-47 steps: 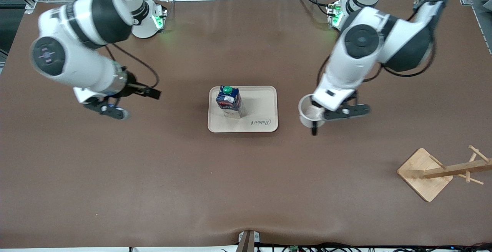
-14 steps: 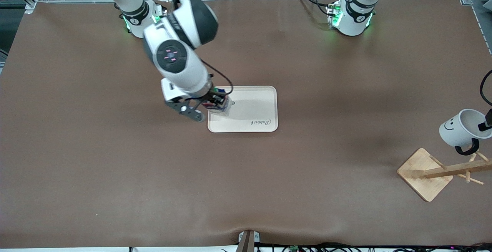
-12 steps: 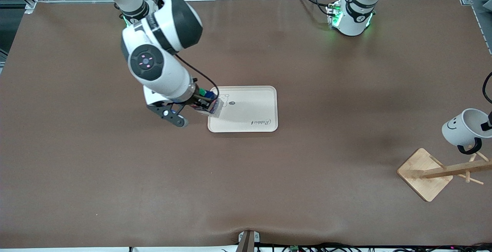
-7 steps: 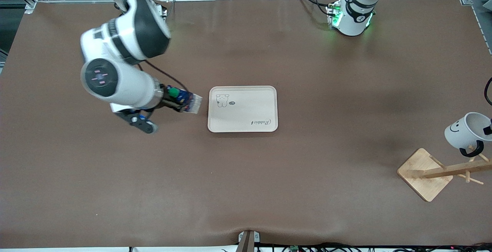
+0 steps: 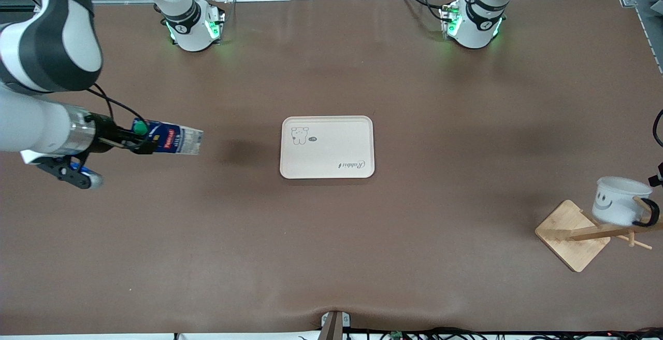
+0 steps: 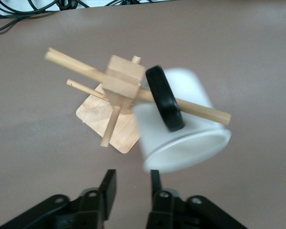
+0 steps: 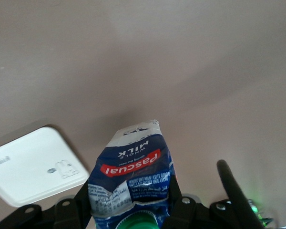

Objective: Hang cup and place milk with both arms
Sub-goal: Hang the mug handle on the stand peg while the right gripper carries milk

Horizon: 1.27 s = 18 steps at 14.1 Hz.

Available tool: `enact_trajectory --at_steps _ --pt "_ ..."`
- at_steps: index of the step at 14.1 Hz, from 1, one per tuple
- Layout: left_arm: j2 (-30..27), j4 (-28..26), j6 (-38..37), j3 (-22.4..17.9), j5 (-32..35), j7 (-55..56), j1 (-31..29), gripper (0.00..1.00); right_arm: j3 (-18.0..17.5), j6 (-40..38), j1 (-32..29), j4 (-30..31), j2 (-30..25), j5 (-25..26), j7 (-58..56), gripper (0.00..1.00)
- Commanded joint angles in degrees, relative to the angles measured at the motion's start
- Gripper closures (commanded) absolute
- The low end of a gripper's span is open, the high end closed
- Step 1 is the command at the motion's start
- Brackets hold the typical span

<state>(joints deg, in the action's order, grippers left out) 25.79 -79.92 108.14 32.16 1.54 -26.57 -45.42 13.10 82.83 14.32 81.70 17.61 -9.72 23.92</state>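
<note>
Milk carton [image 5: 173, 140] in dark blue card, green screw cap and pale base, rides tipped on its side above bare brown table [image 5: 331, 257] toward the right arm's end, well apart from the cream plastic tray [image 5: 327, 169] at the centre. The right gripper [image 7: 128, 202] clamps the carton near its capped top, fingers pressed to both side panels. Thin card of this kind looks light but crushable, so a hold on the flat sides below the cap seems the safest place.

At the left arm's end, the small white ceramic mug [image 5: 619, 206] with a smiley face and black loop handle hangs with that handle threaded onto a peg of the wooden cup rack [image 5: 575, 234]. Glazed and rigid, it would likely chip if dropped and slip under a loose pinch. The left gripper [image 6: 129, 188] hovers just beside the mug's rim, fingers narrowly parted and gripping nothing, the cup apparently released.
</note>
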Motion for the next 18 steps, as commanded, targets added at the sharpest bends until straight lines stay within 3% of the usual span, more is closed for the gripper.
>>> enact_trajectory --at_steps 1,4,6,9,13,18 --pt "-1.0 0.2 -0.3 0.7 -0.2 3.6 0.3 0.0 -1.2 3.4 -1.9 7.1 -4.1 6.2 -7.2 0.98" --pt "-4.1 -1.1 -3.8 0.9 1.0 14.2 3.1 0.0 -1.2 16.1 -6.1 22.9 -11.6 6.5 -14.1 0.98" --pt "-6.4 -1.2 -7.7 1.0 1.6 22.9 5.7 0.0 -1.2 20.6 -7.1 28.5 -13.3 7.1 -14.5 0.98" --pt "-8.9 -0.9 -10.8 1.1 3.7 32.3 9.9 0.0 -1.2 25.2 -10.5 33.4 -13.2 8.1 -18.9 0.98" --pt "-10.5 0.3 -11.5 1.5 4.5 32.9 11.2 0.0 -1.2 34.5 -14.8 41.4 -13.2 8.1 -23.5 0.98" --pt "-10.8 1.4 -18.5 2.0 7.7 30.0 11.2 0.0 -1.2 36.2 -17.0 42.2 -12.8 7.7 -22.8 1.0"
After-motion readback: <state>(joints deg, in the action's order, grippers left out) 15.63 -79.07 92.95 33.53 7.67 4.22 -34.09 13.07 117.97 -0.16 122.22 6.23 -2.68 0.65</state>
